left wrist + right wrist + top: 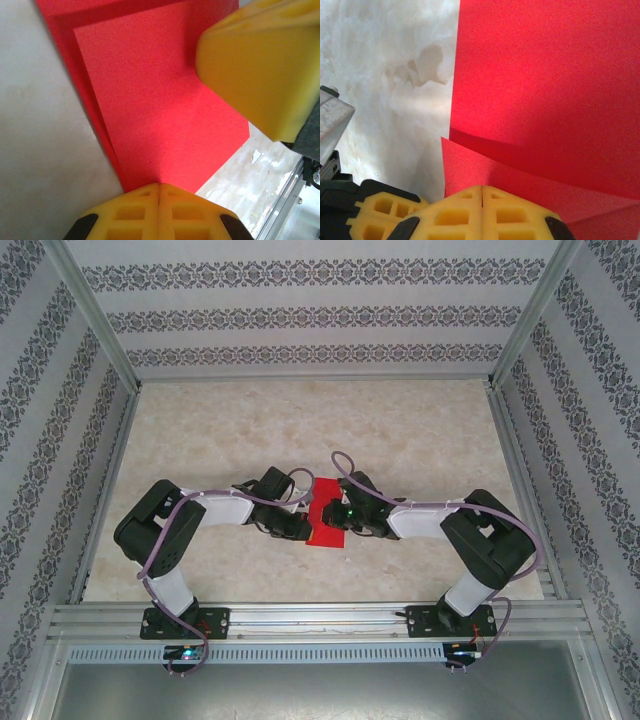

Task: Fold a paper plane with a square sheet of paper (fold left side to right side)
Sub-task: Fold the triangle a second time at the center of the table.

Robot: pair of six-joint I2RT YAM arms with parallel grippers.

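Square sheet of paper [328, 534] lies flat on the marbled tabletop [250, 430], near the middle and between my two arms, already doubled over into a narrower red shape. In the left wrist view the paper [160, 100] shows an upper layer over a lower one, with a darker band of the lower layer visible beyond its edge. The right wrist view shows the paper [545, 75] with one layer's edge crossing just ahead of my fingers.

Both sets of jaws are closed tight, seam to seam, with nothing between them. The left gripper [159, 186] has its tip down on the paper at one edge. The right gripper [482, 189] has its tip down from the opposite side. From above, the left gripper [303, 528] and right gripper [336, 512] sit nose to nose over the sheet, very close to each other.

I read this as pressing a fold flat, not picking anything up. To do it well, I want one tip to act as an anchor while the other runs along the crease, so the sheet cannot slide on the smooth table. Pressure should be light and straight down, because a dragging tip could wrinkle or tear thin paper. I cannot tell whether the two layers are truly square to each other, so I would check that first.
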